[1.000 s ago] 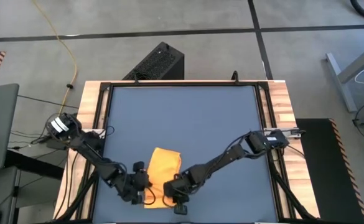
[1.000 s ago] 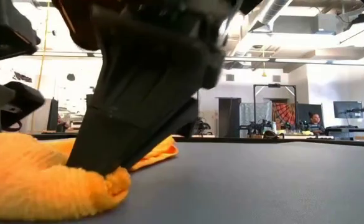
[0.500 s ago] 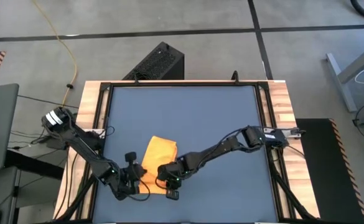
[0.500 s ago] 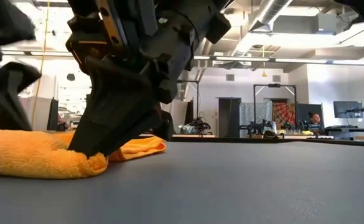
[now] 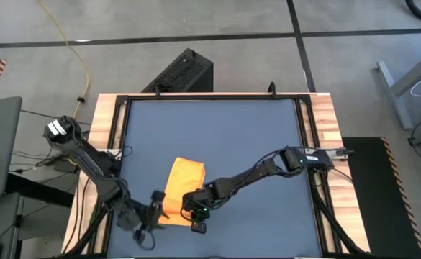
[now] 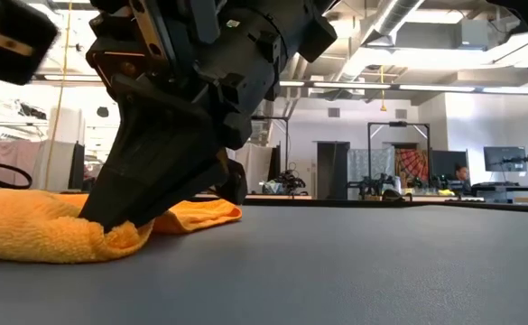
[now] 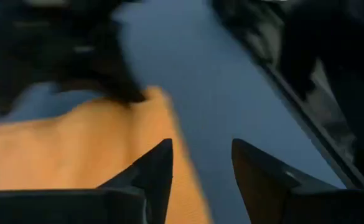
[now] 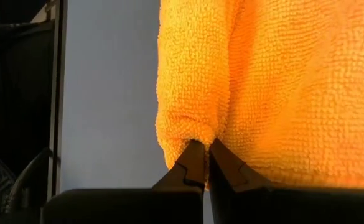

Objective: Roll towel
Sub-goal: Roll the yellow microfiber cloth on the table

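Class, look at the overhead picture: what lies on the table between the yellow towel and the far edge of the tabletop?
Nothing: from the towel to the tabletop's far edge the blue-grey surface is bare, as the high view shows.

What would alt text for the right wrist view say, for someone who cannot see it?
The right gripper has its two dark jaws shut on a pinched fold at the edge of the fuzzy yellow-orange cloth towel. The towel fills most of the picture and lies on the blue-grey tabletop, whose dark edge frame runs alongside.
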Motion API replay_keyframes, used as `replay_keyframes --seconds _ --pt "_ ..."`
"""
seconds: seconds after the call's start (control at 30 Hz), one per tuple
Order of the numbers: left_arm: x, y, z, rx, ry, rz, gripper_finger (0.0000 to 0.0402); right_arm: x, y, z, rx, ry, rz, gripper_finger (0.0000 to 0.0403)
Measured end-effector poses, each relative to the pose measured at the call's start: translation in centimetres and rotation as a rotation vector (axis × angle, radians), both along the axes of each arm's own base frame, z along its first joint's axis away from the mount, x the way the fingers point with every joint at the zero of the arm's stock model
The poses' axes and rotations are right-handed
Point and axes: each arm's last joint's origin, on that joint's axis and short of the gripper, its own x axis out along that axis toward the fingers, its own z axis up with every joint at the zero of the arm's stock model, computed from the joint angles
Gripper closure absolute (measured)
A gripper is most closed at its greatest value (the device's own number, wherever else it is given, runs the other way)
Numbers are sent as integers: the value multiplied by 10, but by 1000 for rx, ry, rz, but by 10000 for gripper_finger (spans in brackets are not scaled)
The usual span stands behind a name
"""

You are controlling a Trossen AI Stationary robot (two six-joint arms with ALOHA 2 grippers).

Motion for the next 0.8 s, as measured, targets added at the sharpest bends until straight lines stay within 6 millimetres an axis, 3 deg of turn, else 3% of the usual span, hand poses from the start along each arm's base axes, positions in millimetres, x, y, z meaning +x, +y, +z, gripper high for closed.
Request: replay_keyframes --seconds 0.1,0.23,0.67,0.8 --pt "2 -15 -17 32 -16 -47 239 0 0 0 0 -1 -1 382" --pt "7 -18 -37 172 -12 29 238 1 0 0 -2 -5 -12 382" --pt "10 -22 -45 189 54 87 238 0 1 1 -1 -3 -23 382" --pt "11 -20 -57 222 79 110 238 1 0 2 13 7 -57 382"
